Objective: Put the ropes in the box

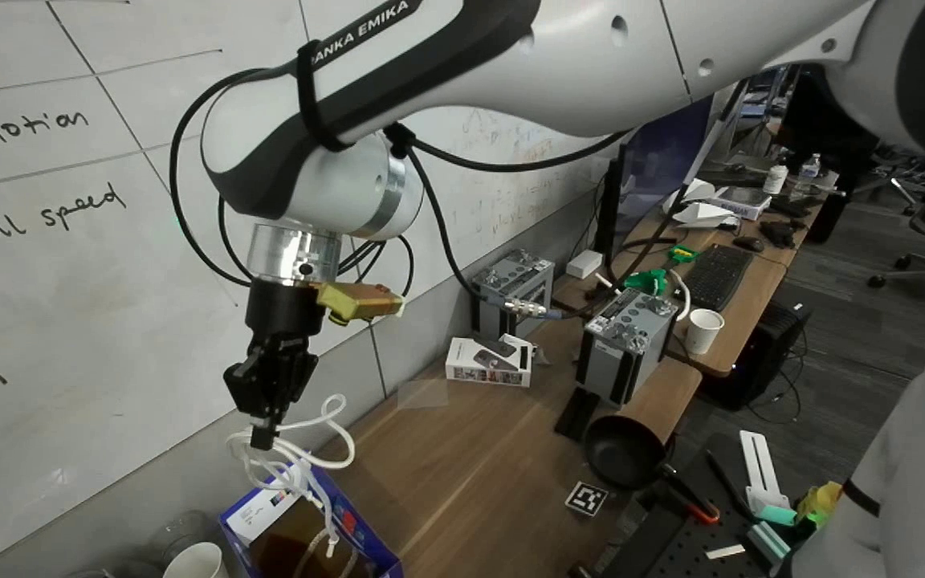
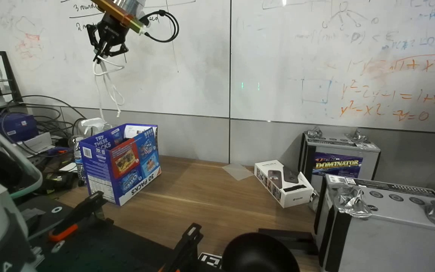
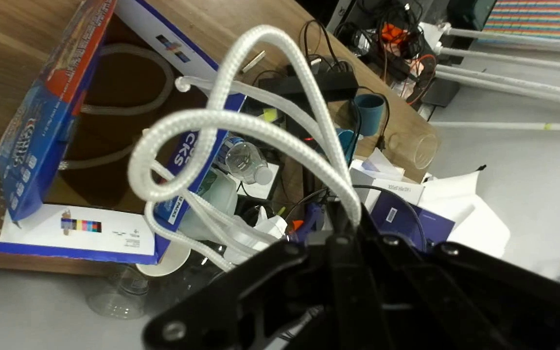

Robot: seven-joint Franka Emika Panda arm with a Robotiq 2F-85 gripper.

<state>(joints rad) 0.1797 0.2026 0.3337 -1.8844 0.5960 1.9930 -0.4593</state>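
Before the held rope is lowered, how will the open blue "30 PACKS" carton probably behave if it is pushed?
The carton would probably slide easily: it looks light, made of thin cardboard, with white rope visible inside. Its upper edges may flex, since the top stands open. A high push might tip it, as it looks narrow for its height.

tool (image 1: 264,436): 1 | 30 PACKS box (image 2: 121,164): 1 | ropes (image 3: 280,138): at least 2 | grey units (image 2: 395,241): 2 | frying pan (image 1: 625,453): 1 | keyboard (image 1: 718,277): 1
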